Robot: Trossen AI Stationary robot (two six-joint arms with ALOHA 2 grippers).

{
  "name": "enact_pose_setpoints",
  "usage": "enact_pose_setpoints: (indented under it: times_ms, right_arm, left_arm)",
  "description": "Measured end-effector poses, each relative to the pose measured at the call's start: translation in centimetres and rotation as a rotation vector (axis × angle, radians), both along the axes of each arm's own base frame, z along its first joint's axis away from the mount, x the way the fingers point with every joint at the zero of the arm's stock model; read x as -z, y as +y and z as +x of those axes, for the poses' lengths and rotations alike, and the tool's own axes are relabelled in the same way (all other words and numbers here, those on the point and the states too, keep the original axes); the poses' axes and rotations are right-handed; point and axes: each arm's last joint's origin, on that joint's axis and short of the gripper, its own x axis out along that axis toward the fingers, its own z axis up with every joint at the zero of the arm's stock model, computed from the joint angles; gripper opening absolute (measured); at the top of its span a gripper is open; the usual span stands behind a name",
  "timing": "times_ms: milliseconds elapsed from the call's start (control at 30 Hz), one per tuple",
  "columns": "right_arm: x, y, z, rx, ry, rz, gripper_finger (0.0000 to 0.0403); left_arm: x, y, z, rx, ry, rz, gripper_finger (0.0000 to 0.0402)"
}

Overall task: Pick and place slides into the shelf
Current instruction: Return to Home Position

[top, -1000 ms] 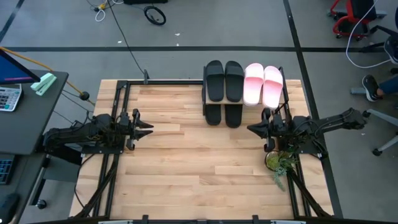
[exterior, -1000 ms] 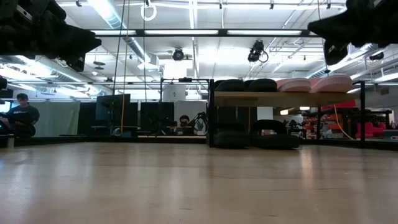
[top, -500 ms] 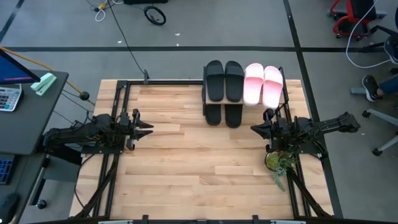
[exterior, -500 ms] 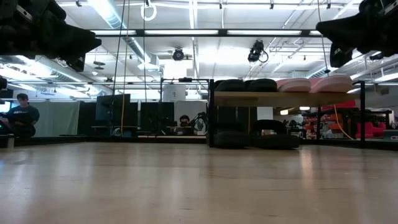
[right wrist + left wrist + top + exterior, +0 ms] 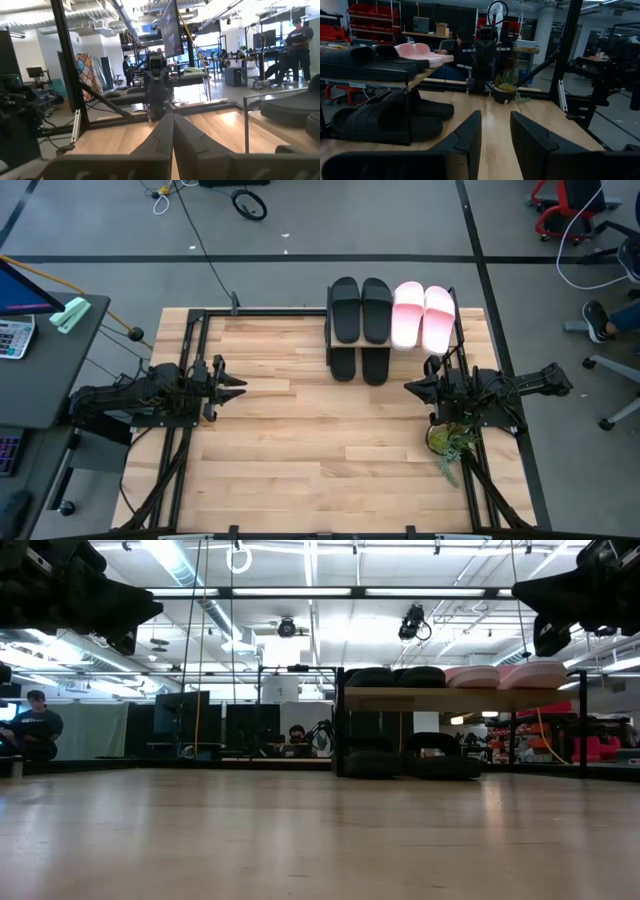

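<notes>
Looks like this one's basically wrapped up. The small two-tier shelf with light wooden boards and thin black posts sits at the far edge of the wooden tabletop, and all six sandals are in it. The top board holds a pair of black open-toe slides with a pair of pale pink slides right beside them, and the other two black slides sit underneath, below the first black pair. I don't see any slide outside the shelf, so my read is the only thing left is parking the arms. The left gripper hovers near the table's left side, well apart from the shelf. The right gripper is near the right side, just in front of the shelf's pink end and next to a little green potted plant. Neither carries anything. The overhead shot only shows the ends of the lower pair poking out from under the top board, while the left wrist view shows them full-length. Jaws are hard to read from above, but the wrist cams settle it: the left one's fingers are spread with a clear gap, and the right one's fingers are pressed together on nothing. The low view also catches a person far back in the room, which the overhead misses.
</notes>
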Motion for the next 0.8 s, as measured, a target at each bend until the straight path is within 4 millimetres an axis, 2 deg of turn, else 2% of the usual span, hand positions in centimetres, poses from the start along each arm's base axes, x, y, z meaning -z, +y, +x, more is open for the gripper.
enact_pose_setpoints:
  times_ms: [800]
  right_arm:
    - [0.03, 0.0, 0.02, -0.002, 0.002, 0.008, 0.0013]
  left_arm:
    - [0.0, 0.0, 0.0, 0.0, 0.0, 0.0, 0.0107]
